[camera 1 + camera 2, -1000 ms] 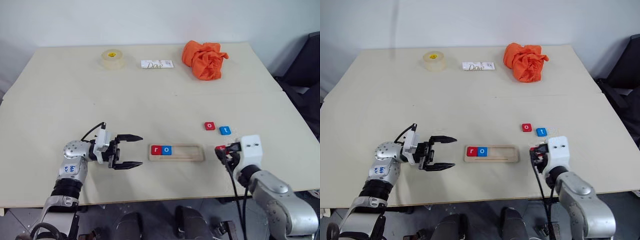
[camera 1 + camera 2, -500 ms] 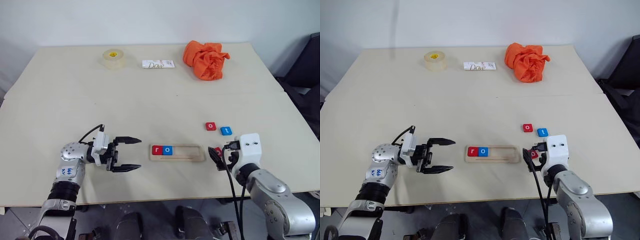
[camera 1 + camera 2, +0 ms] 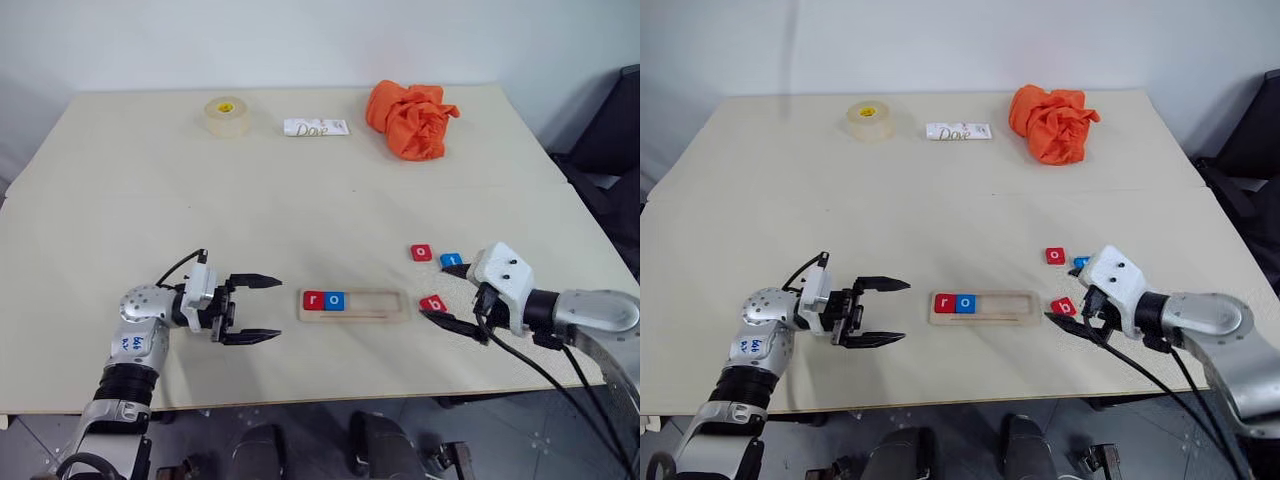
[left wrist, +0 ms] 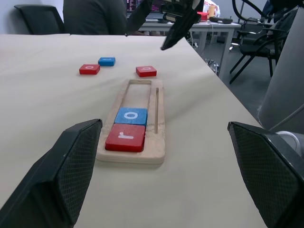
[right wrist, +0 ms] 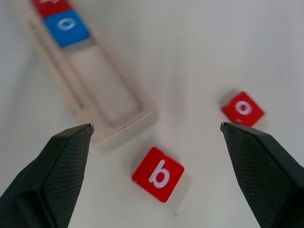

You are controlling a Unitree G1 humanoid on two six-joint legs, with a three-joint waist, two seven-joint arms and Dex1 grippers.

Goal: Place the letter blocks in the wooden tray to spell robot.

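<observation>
Right gripper jaws spread wide, empty, hovering over red b block lying on table just off wooden tray end. Left gripper wide open, empty, beside tray. Tray holds r, o. Farther: red o, blue block, probably t.

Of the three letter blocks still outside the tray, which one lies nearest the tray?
The red b block, just off the wooden tray's right end. The red o block and blue block lie farther back.
</observation>
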